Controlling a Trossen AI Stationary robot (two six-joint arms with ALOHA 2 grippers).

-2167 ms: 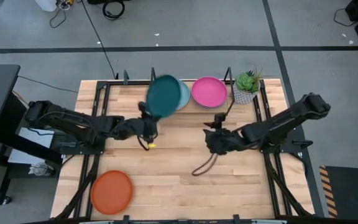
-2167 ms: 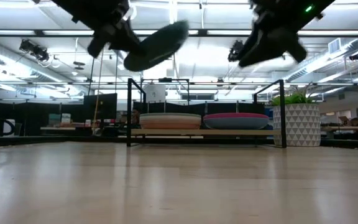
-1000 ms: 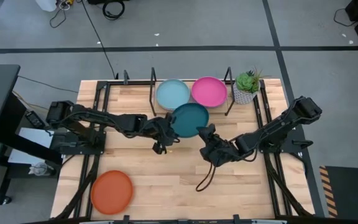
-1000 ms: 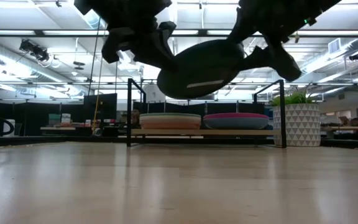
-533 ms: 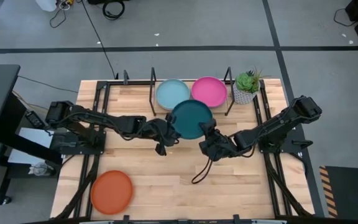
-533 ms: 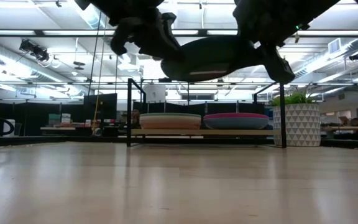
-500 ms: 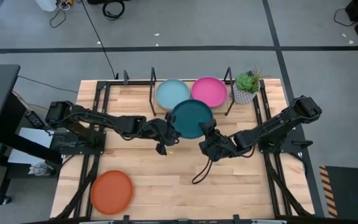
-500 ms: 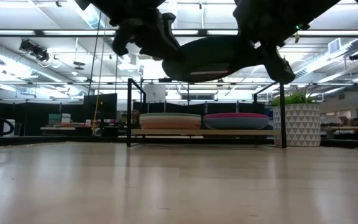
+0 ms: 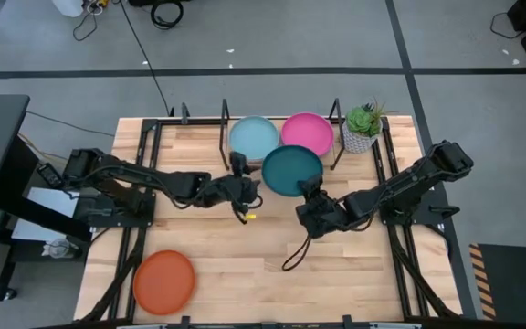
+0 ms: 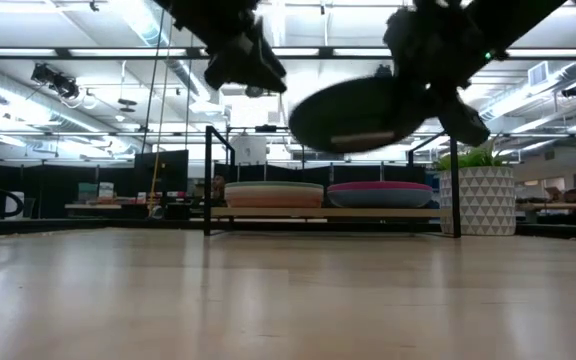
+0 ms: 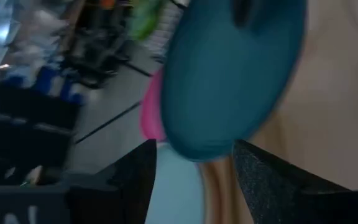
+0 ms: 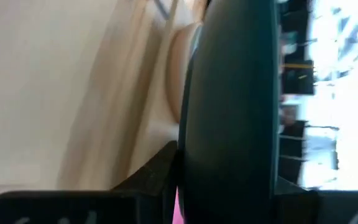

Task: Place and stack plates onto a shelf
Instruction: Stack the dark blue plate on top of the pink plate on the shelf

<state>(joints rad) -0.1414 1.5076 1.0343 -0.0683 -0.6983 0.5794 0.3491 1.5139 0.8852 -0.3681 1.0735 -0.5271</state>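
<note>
A dark teal plate [image 9: 292, 170] hangs above the table, in front of the shelf [image 9: 225, 128]. My right gripper [image 9: 307, 192] is shut on its near rim. My left gripper [image 9: 245, 185] stands open just left of the plate, its fingers [image 11: 135, 180] apart with the plate's rim [image 11: 197, 149] beyond them, untouched. A light teal plate [image 9: 252, 139] and a magenta plate [image 9: 307, 134] lie on top of stacks on the shelf. An orange plate [image 9: 164, 281] lies flat on the table near the front left. My right gripper pinches the dark teal plate's rim [image 12: 229, 155] between its two fingers [image 12: 148, 180], one on the plate's upper face and one on its underside. The fingers come from the table's near right side. The plate [image 10: 358, 112] is lifted clear, nearly level and slightly tilted.
A green plant in a white patterned pot [image 9: 363, 126] stands right of the shelf. The shelf's black upright posts [image 10: 208, 180] rise at its ends. A dark cable [image 9: 298, 251] trails on the wood below the right arm.
My left gripper has opened, let go of the dark teal plate and moved a little toward the table's middle. My right gripper has shut on the plate's near rim. The plate has shifted right and away from the shelf, staying clear of the table.
</note>
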